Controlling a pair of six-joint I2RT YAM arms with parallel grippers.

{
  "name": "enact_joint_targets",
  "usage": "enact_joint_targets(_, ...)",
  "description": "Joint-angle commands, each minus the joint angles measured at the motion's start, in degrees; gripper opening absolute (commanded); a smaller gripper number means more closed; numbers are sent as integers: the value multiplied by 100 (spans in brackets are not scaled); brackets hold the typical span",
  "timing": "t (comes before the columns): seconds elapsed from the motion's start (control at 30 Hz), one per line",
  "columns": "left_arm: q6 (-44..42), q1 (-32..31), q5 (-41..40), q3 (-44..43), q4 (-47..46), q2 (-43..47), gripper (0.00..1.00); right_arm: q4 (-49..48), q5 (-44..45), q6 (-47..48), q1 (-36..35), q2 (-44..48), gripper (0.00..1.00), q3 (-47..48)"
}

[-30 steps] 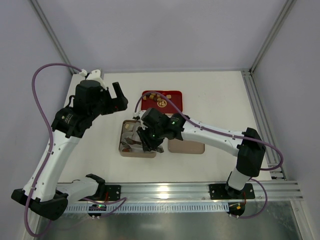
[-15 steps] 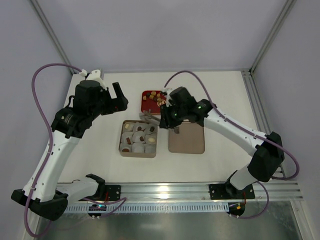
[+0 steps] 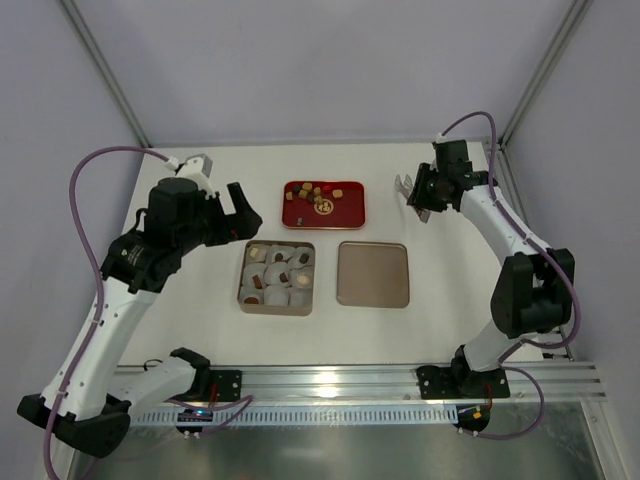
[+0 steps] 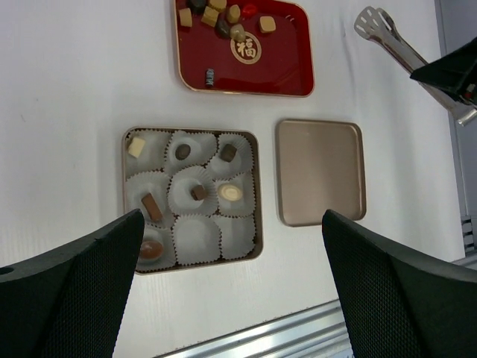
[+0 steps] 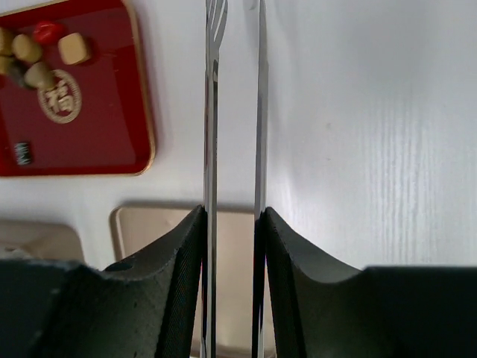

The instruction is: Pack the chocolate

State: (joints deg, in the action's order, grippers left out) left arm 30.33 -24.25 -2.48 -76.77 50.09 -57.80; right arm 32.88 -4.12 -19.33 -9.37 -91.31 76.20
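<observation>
Loose chocolate pieces (image 4: 223, 19) lie at the back of a red tray (image 4: 276, 67), also seen in the top view (image 3: 340, 205). A tan square tin (image 3: 243, 280) holds white paper cups. Several cups hold pieces (image 4: 198, 192). The two cups at the near middle and near right are empty. My right gripper (image 3: 428, 196) is shut on metal tongs (image 5: 211, 112), held over the table right of the tray. The tongs (image 3: 406, 190) hold nothing. My left gripper (image 4: 231, 298) is open and empty, high above the tin's left side.
The tin's flat tan lid (image 3: 373, 273) lies right of the tin, also in the right wrist view (image 5: 149, 231). A metal frame rail (image 3: 505, 190) runs along the table's right edge near my right arm.
My right arm has swung with the tongs from over the tin, past the red tray, out to the back right. My left arm has shifted slightly.
</observation>
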Motion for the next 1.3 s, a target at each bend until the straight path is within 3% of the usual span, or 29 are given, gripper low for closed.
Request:
enact_joint_targets(0.0,201,26,546,302,-297,190,100,-317,385,122,268,-439,38,263)
enact_joint_targets(0.03,219,26,617,390,-341,225,100,-326,716,140,347,-615,38,289)
enact_joint_targets(0.2,386,26,916,918,-482,374,100,-379,772,184,804,-1169,39,492)
enact_joint_targets(0.5,421,26,1039,1314,-552,594,100,200,834,413,866,-2311,54,1195)
enact_joint_targets(0.7,413,26,1039,1402,-509,656,100,341,843,465,866,-2558,63,1265)
enact_joint_targets(1.0,483,26,1101,1463,-544,603,100,333,720,501,858,-2462,85,1090)
enact_joint_targets(1.27,562,26,1048,1490,-561,568,100,193,527,237,866,-1375,88,625)
